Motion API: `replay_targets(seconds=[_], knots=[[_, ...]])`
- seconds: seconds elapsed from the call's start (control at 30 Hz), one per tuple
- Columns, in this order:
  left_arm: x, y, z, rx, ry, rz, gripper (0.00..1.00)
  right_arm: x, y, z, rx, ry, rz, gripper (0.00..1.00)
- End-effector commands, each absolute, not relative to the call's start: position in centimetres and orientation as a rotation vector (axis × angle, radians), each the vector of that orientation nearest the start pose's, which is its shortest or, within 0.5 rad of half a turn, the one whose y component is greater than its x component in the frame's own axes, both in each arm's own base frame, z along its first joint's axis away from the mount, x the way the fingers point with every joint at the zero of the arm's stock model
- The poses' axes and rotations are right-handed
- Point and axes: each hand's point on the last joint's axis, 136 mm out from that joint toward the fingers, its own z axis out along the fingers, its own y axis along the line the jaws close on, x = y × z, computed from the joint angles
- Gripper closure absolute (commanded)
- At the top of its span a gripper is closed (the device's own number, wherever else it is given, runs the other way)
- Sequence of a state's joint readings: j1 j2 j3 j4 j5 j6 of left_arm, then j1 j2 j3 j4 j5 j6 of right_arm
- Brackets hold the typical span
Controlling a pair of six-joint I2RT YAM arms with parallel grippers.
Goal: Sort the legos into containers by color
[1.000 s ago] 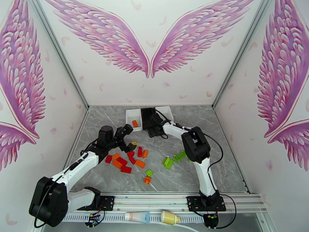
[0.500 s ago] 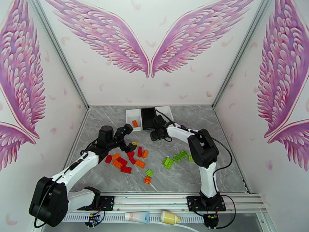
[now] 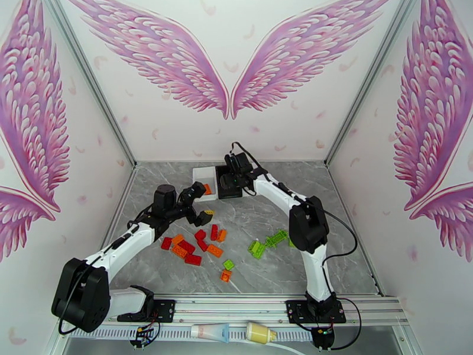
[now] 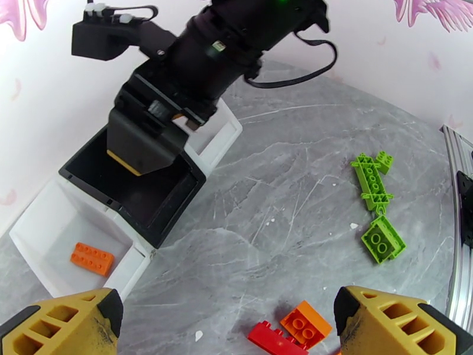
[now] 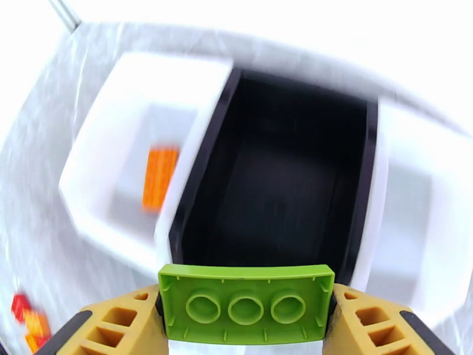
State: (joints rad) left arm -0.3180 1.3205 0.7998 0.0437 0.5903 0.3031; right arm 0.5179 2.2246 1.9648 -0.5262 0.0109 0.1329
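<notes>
The grey marbled table [image 3: 343,232] carries everything. Both arms reach from its near edge toward the far middle, where the containers [image 4: 35,232] sit in a row: a white box on the left, a black box [image 5: 284,173] in the middle and a second white box [image 5: 425,202] on the right.

The right gripper [image 5: 245,326] hangs above the containers with the black box just ahead of it, and its fingers are clamped on the two ends of a bright green brick [image 5: 245,291], held underside toward the wrist camera. The left gripper [image 4: 224,326] hovers over the table just in front of the left white box, its yellow fingers spread wide with nothing between them.

Most of the legos lie loose on the table. A cluster of red and orange bricks [image 3: 192,244] sits on the left, under and near the left arm. A smaller group of green pieces [image 3: 269,241] lies to the right, well apart from the containers. A small green and orange pair [image 3: 227,270] lies nearer the front edge.

One orange brick [image 4: 91,258] rests in the left white box. I see nothing in the black box or in the visible part of the right white one, though that view is blurred.

The sorting looks barely begun: one brick is placed, one green brick is carried but not yet dropped, and the rest are still to be picked.
</notes>
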Motion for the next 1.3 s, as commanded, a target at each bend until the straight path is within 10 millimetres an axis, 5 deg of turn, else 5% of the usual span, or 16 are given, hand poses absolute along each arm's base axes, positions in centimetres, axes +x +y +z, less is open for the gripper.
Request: replay_targets(seconds=[0.0,0.2,0.37,0.53,0.73,0.97,1.27], knots=[[34.8,-21.3,22.4,0.944,1.710,-0.606,0.01,54.8,29.0,12.4,-0.417,2.363,0.245,0.37],[34.3,-20.2,22.6,0.923,1.722,-0.577,0.01,55.7,29.3,12.4,-0.461,2.344,0.243,0.23],[33.6,-19.0,22.8,0.912,1.732,-0.560,0.01,53.9,29.3,14.0,-0.533,2.340,0.273,0.13],[32.3,-17.7,22.9,0.905,1.748,-0.570,0.01,49.8,30.2,15.3,-0.674,2.306,0.368,0.07],[30.6,-15.8,22.5,0.908,1.782,-0.565,0.01,42.1,32.5,15.8,-1.040,2.178,0.520,0.01],[27.7,-14.5,21.3,0.999,1.835,-0.587,0.01,35.4,33.8,13.5,-1.419,2.039,0.492,0.01],[23.9,-13.7,20.3,1.026,1.878,-0.588,0.01,31.5,36.4,9.3,-1.717,1.945,0.464,0.01]])
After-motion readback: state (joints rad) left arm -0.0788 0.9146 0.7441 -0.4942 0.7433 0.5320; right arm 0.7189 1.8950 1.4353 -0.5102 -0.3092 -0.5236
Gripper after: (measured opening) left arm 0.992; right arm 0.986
